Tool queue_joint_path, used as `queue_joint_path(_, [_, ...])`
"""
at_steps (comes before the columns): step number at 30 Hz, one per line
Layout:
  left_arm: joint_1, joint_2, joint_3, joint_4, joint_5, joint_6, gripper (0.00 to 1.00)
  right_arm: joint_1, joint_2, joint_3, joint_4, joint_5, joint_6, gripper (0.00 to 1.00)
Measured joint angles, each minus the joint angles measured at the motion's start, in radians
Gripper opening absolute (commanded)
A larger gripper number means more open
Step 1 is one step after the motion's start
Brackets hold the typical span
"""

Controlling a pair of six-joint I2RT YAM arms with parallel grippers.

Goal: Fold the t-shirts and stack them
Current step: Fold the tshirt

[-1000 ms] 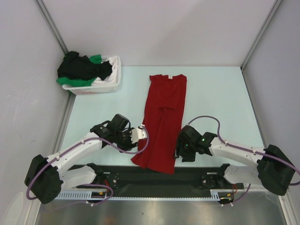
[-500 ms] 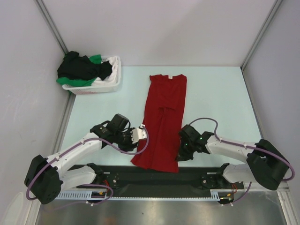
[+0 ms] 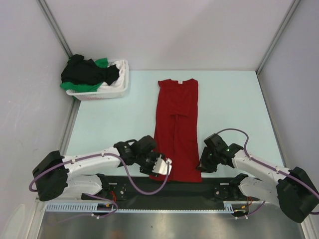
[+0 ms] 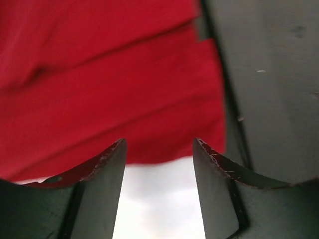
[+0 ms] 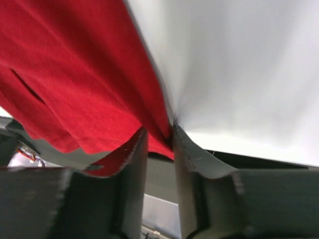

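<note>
Red t-shirt (image 3: 177,129), hem-fold step: right end effector (image 5: 158,133) clamped on hem corner; left end effector (image 4: 158,145) apart, needs opposite corner

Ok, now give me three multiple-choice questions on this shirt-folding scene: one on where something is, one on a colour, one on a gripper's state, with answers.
1. Where does the laundry basket sit on the table?
A) far left corner
B) near right corner
C) centre

2. What colour is the t-shirt laid out on the table?
A) green
B) black
C) red

3. How is the right gripper?
A) open, clear of cloth
B) shut on the t-shirt's edge
C) holding the basket

Answers:
1 A, the top view shows it at the far left.
2 C, the long spread cloth is red.
3 B, its wrist view shows red cloth pinched in it.
</note>
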Motion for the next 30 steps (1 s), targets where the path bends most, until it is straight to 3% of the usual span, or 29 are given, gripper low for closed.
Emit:
queue_joint_path(5, [-0.084,0.0,-0.073,0.045,-0.014,0.09,0.64,0.047,-0.019,0.0,-0.031,-0.009,0.004,0.36])
queue_joint_path(15, [-0.107,0.002,-0.137,0.003,-0.058,0.254,0.65,0.116,0.0,-0.008,-0.049,-0.031,0.02,0.34])
queue_joint_path(22, [-0.111,0.006,-0.137,-0.011,-0.073,0.304,0.64,0.116,0.003,-0.008,-0.036,-0.042,0.02,0.19])
queue_joint_path(25, [-0.111,0.02,-0.137,0.016,-0.079,0.292,0.35,0.116,0.005,-0.008,-0.025,-0.05,0.02,0.05])
queue_joint_path(26, [-0.113,0.02,-0.136,0.019,-0.072,0.277,0.16,0.116,0.006,-0.008,-0.023,-0.055,0.019,0.01])
queue_joint_path(27, [-0.116,0.02,-0.134,0.017,-0.058,0.262,0.08,0.116,0.009,-0.008,-0.022,-0.06,0.019,0.0])
queue_joint_path(28, [-0.124,0.019,-0.129,0.013,-0.036,0.251,0.0,0.115,0.009,-0.008,-0.022,-0.066,0.019,0.0])
queue_joint_path(30, [-0.126,0.023,-0.118,0.008,-0.022,0.235,0.0,0.111,0.006,-0.008,-0.022,-0.077,0.019,0.0])
